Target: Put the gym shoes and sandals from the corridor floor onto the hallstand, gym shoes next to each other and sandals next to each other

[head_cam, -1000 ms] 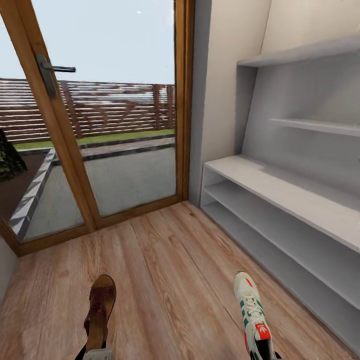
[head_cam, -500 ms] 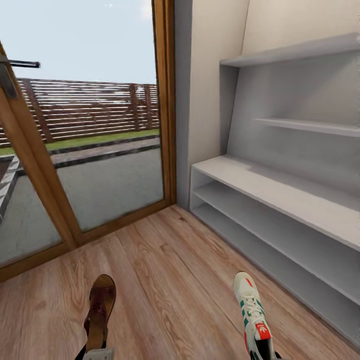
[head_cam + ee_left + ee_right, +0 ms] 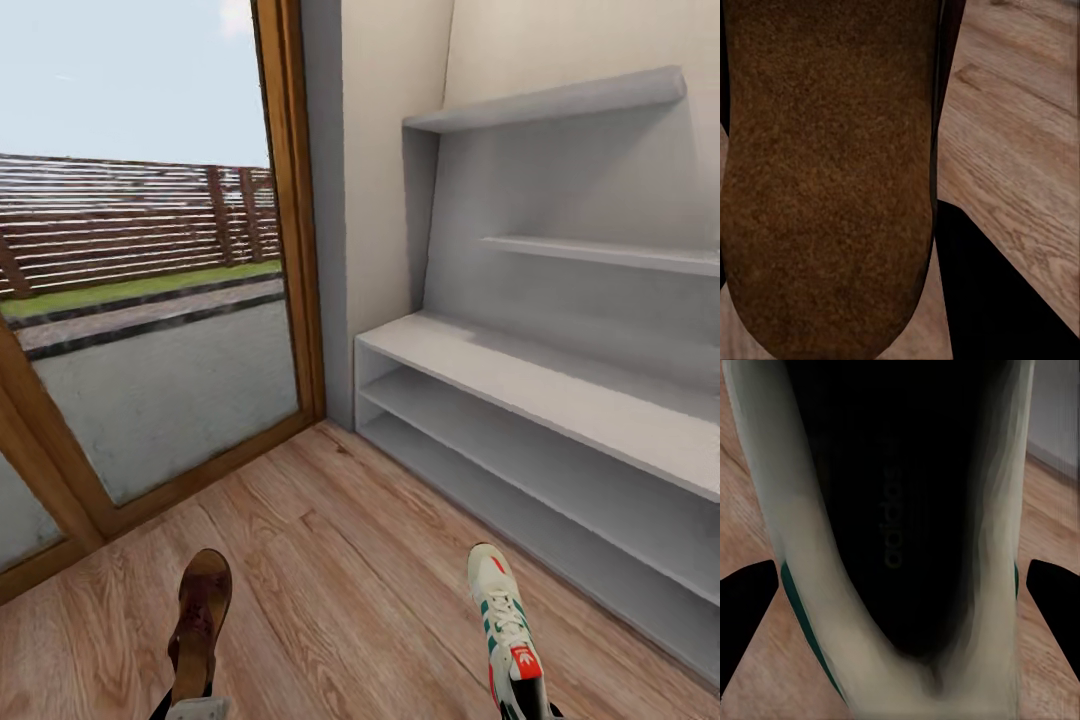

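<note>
View swung right — hallstand (image 3: 520, 375) nearer centre, glass door (image 3: 150, 300) leftward.

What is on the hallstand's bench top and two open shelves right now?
The hallstand looks bare on its bench top and both lower shelves, as far as visible; its right end runs out of frame.

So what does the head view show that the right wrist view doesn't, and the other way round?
Head view alone: the sandal at the lower left, the pale grey hallstand with bare shelves along the right wall, and the glass door with a fence outside. Right wrist view alone: a close look into the gym shoe's dark inside with lettering on the insole, and the right gripper's dark fingertips either side of the shoe. Both share the gym shoe and the wood floor.
</note>
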`<state>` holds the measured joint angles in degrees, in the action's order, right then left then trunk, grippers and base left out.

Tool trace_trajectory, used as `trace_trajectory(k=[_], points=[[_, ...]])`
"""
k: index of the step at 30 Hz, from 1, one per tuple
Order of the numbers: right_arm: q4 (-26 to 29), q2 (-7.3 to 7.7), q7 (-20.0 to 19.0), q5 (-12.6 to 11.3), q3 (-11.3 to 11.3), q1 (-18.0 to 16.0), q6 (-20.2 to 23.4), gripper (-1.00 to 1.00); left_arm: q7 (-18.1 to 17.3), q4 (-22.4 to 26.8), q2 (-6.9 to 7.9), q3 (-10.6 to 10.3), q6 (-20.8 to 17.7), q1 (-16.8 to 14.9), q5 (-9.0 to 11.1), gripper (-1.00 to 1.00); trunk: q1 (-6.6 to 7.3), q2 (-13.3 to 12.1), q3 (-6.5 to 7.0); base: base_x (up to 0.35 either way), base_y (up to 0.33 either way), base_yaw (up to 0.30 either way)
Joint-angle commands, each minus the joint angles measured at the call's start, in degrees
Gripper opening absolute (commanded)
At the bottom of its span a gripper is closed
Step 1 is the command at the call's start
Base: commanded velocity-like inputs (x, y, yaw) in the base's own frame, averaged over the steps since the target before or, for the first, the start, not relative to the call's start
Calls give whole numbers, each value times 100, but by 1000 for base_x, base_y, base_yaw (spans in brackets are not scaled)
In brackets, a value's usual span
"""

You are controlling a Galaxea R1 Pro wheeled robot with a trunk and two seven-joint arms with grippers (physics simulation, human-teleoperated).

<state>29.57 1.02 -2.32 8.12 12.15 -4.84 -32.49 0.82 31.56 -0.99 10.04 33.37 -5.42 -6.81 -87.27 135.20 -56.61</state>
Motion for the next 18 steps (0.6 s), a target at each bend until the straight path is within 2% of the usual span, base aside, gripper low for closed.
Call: trace_trajectory(k=[1, 6, 15, 18], points=[[-4, -6, -23, 58, 45, -6, -21, -100, 14, -1, -7, 36, 17, -3, -81, -100, -1, 2, -5, 240, 156, -266], [-4, -6, -23, 58, 47, -3, -21, -100, 14, -1, -7, 33, 17, -3, -81, -100, -1, 2, -5, 172, 74, -266], [-4, -6, -23, 58, 48, -3, -21, -100, 14, -1, -7, 33, 21, -3, -82, -100, -1, 2, -5, 14, 5, -266], [-1, -6, -23, 58, 49, -7, -21, -100, 14, -1, -7, 33, 18, -3, -78, -100, -1, 2, -5, 12, 128, -266]])
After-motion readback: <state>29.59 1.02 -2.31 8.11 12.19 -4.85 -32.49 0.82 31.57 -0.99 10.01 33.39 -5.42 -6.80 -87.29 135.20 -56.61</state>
